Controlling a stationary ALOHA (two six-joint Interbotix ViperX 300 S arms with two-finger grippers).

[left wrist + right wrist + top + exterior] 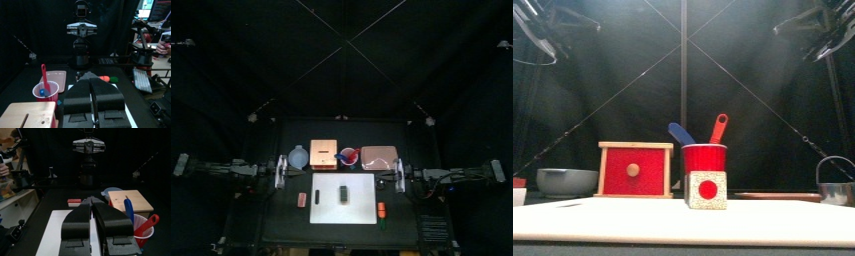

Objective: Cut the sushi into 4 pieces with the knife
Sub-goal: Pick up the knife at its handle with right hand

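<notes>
The sushi roll (344,192) lies dark and lengthwise on the white cutting board (358,182). From the front its end (707,190) shows white with a red centre. Behind the board stands the red cup (349,156), holding a blue knife (680,133) and a red knife (718,127). My left gripper (282,172) hangs shut off the board's left side and holds nothing. My right gripper (401,178) hangs shut off the board's right side, also holding nothing. Both are well apart from the roll and the cup.
Along the back stand a blue-grey bowl (298,158), a wooden box (325,156) with a red drawer front (636,171), and a pink tray (378,157). A red toy (302,199) lies left of the board, an orange one (381,209) right. A metal cutter (835,188) stands far right.
</notes>
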